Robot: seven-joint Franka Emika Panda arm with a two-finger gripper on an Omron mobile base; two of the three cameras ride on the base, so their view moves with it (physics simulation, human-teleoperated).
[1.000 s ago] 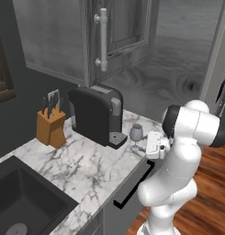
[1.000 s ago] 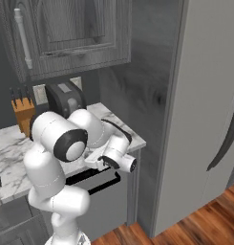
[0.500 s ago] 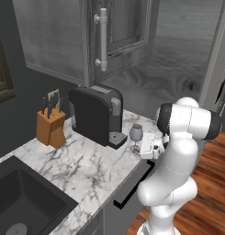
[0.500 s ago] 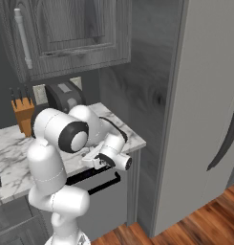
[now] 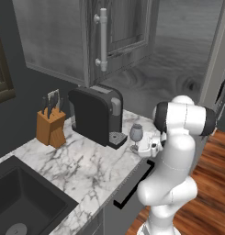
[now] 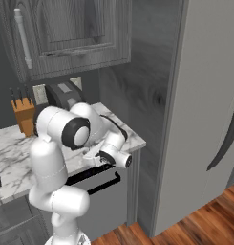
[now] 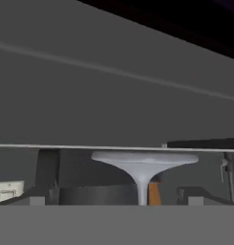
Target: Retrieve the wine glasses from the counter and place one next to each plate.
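Wine glass [image 5: 136, 136] stands near worktop [image 5: 77, 172] right front edge, beside coffee machine [image 5: 98, 114]. My end effector [image 5: 149, 148] is fully open, empty, just beside it. Looks fragile, slippery, light; I'd grip the stem.

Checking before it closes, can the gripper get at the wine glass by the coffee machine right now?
Probably yes: the open gripper sits right beside the wine glass at the counter edge, nothing between them.
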